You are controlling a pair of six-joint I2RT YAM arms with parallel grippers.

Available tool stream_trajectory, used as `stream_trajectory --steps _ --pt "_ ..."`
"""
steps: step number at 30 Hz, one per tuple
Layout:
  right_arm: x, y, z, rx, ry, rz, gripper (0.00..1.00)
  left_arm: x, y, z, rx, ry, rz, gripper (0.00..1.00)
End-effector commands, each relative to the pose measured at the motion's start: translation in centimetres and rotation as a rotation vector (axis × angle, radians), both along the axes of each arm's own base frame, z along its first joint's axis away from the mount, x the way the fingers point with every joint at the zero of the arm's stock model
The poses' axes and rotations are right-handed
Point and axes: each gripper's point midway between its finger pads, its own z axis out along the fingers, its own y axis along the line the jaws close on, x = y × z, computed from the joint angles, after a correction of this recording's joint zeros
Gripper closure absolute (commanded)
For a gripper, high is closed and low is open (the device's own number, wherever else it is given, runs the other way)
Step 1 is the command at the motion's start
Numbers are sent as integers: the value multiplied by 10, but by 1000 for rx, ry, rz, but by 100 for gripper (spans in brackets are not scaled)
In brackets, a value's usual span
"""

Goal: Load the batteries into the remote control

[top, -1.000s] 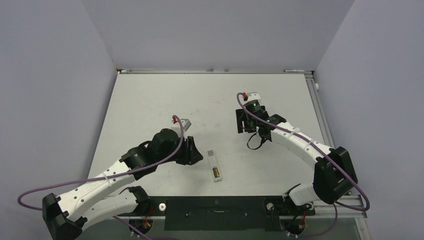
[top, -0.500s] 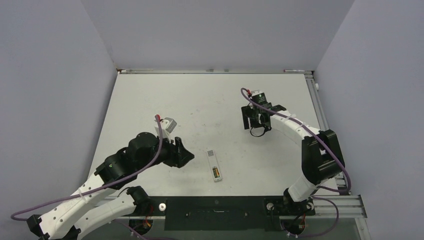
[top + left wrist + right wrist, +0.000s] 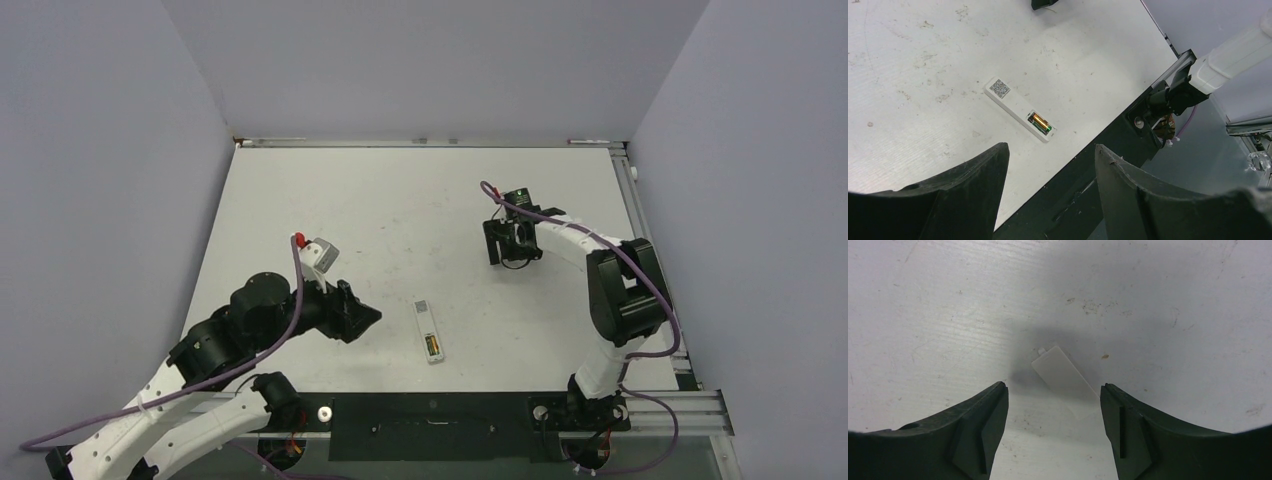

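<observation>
White remote control (image 3: pixel 1015 106) holds a gold battery (image 3: pixel 1039 122); left fingers (image 3: pixel 963 195), right fingers (image 3: pixel 973 435) spread empty.

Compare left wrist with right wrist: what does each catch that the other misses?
Left wrist only: beyond the left hand, the remote control lies back up, with a gold battery in its open compartment. Right wrist only: a thin white panel, possibly the battery cover, flat on the table below the right hand. Both: white table, plus that arm's own hand, open and empty.
</observation>
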Motion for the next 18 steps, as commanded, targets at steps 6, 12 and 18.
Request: stream_trajectory --steps 6,12,18 --pt "23 2 5 18 -43 6 34 -1 4 -8 11 -22 -9 39" --pt "20 6 -2 41 -25 18 35 -4 7 -8 -4 -29 -5 37" --pt "14 10 -9 70 -5 21 36 -3 8 -8 -5 -32 6 37"
